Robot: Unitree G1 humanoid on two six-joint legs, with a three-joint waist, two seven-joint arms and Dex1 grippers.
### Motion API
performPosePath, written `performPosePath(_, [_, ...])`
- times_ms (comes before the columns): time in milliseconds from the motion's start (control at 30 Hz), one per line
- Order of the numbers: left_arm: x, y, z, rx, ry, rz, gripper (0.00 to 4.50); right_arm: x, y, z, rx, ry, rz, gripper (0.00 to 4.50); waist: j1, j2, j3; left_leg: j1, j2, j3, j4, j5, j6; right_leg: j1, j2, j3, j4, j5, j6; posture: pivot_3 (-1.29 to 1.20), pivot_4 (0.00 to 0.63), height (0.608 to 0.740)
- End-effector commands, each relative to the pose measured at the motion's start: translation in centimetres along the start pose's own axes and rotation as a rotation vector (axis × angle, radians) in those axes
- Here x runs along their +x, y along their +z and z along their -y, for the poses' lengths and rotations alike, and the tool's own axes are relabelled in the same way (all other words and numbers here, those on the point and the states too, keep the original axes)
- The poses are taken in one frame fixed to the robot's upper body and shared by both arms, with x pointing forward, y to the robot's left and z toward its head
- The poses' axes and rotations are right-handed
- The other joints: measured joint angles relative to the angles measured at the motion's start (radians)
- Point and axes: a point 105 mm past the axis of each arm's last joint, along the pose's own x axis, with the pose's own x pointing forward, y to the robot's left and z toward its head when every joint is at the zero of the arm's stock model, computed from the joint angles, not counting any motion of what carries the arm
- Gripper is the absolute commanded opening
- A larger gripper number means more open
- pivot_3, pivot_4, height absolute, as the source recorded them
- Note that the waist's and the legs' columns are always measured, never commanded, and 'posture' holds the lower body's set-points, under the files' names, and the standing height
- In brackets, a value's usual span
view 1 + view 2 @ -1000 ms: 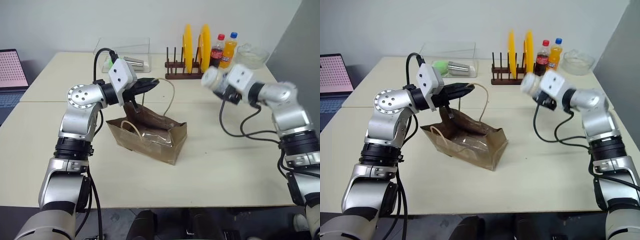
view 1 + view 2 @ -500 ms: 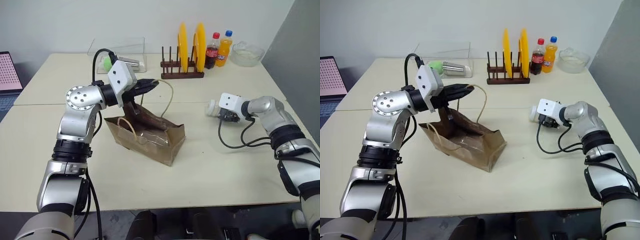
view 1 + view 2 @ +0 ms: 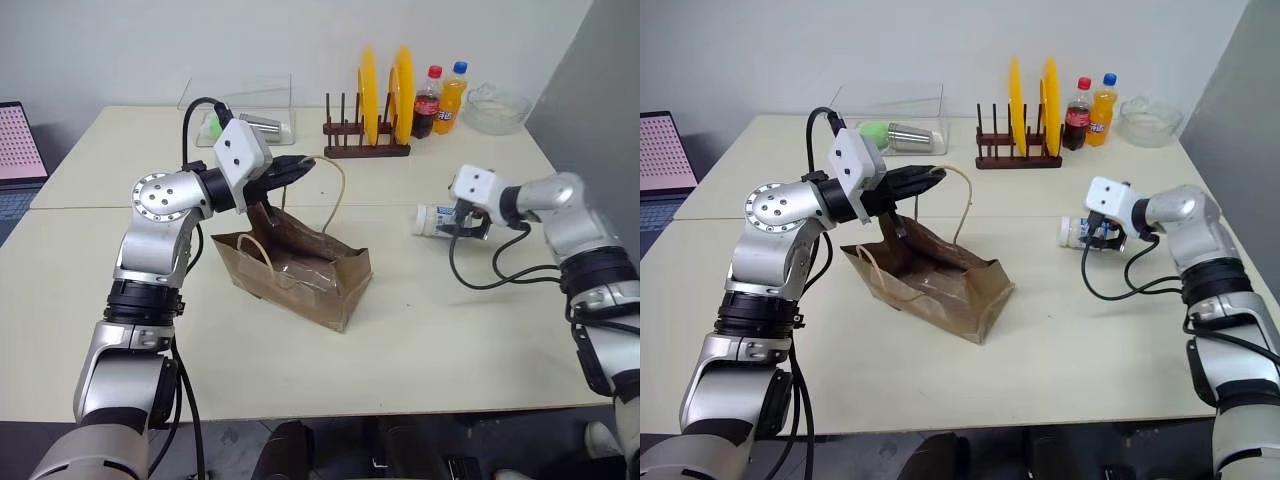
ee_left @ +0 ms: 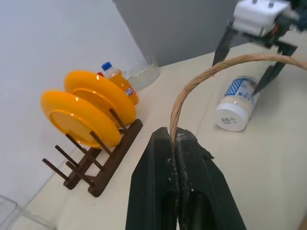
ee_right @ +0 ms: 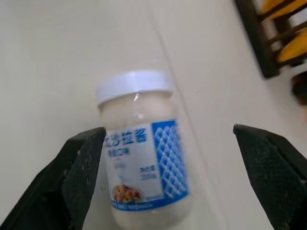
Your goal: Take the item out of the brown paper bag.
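— Left eye view: where's the bottle?
— Lying on its side on the table, out of the bag, well to its right. The right gripper sits just by its base.
— And the left gripper?
— Raised above the bag, pinching one handle.
— Left wrist view?
— Fingers pressed together on the handle; the bottle lies beyond, well to the right of the rack with orange plates.
— Right wrist view?
— Fingers spread wide on either side of the bottle, one side about touching, nothing clamped.
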Motion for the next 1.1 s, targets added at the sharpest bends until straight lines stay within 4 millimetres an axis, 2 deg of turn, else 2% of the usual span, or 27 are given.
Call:
performPosePath(33, [-0.4,1.2,-1.5,0.033,0.064,0.029,0.0,-3.5,3.9,-0.1,0.031,-0.052,0.172,4.47,0.0,0.0,0.0,0.0,0.0,0.0,0.0,0.0,0.0,0.0,0.0,0.0,0.0,0.0,0.0,0.0,0.15,0.74])
performPosePath(133, [-0.6,0.8,-2.2,0.029,0.106,0.013,0.0,-6.2,7.1,-4.1,0.101,-0.002,0.388,4.47,0.007,0.0,0.0,0.0,0.0,-0.004,0.0,0.0,0.0,0.002,0.0,-0.002,0.0,0.0,0.0,0.0,0.15,0.74])
performPosePath(267, [-0.8,0.4,-1.9,0.003,0.079,0.005,0.0,-7.6,9.7,-9.1,0.266,0.023,0.544,4.47,0.008,0.0,0.0,0.001,0.0,-0.006,0.001,0.0,0.0,0.002,0.0,-0.003,0.001,0.0,0.0,0.0,0.15,0.74])
performPosePath(333, [-1.0,-0.3,-1.6,-0.028,0.06,-0.024,0.41,-7.5,10.6,-11.5,0.337,0.024,0.579,4.5,0.009,0.0,0.0,0.001,0.0,-0.006,0.001,0.0,0.0,0.003,0.0,-0.003,0.0,0.0,0.0,0.0,0.15,0.74])
performPosePath(400, [-1.1,-0.6,-1.3,-0.04,0.035,-0.042,0.92,-7.4,11.2,-12.8,0.377,0.013,0.596,4.5,0.009,0.0,0.0,0.002,0.0,-0.006,0.002,0.0,0.0,0.004,0.0,-0.003,0.0,0.0,0.001,0.0,0.15,0.74])
performPosePath(633, [-2.2,-0.7,-1.7,-0.046,0.012,-0.069,3.17,-5.9,11.1,-14.2,0.424,-0.011,0.566,4.5,0.009,-0.001,0.0,0.002,-0.001,-0.005,0.001,0.0,0.0,0.004,0.001,-0.002,0.0,-0.003,0.006,0.0,0.15,0.74])
performPosePath(767, [-4.6,-0.3,-2.7,-0.031,0.07,-0.09,4.42,-5.3,10.8,-14.8,0.456,0.0,0.558,4.5,0.002,0.0,0.0,0.002,-0.001,-0.005,0.0,0.0,0.0,0.003,0.001,-0.002,0.0,-0.003,0.005,0.0,0.15,0.74])
performPosePath(933, [-7.7,0.3,-2.4,-0.176,0.187,-0.081,4.46,-5.0,9.7,-14.7,0.465,-0.021,0.548,4.5,0.001,-0.001,0.0,0.002,-0.001,-0.005,0.0,0.0,0.0,0.003,0.0,-0.002,-0.001,-0.003,0.006,0.0,0.15,0.74])
performPosePath(1033, [-9.2,0.2,-1.9,-0.256,0.315,-0.079,4.46,-4.9,9.1,-14.2,0.462,-0.065,0.554,4.5,0.002,-0.001,-0.001,0.002,-0.001,-0.005,0.0,0.0,0.0,0.004,0.0,-0.002,-0.001,-0.003,0.006,0.0,0.15,0.74])
performPosePath(1100, [-10.7,-0.5,-1.3,-0.268,0.454,-0.098,4.46,-5.0,8.6,-13.4,0.452,-0.156,0.562,4.5,0.003,-0.001,-0.001,0.002,-0.001,-0.006,0.0,0.0,0.0,0.004,0.0,-0.002,-0.001,-0.003,0.006,0.0,0.15,0.74])
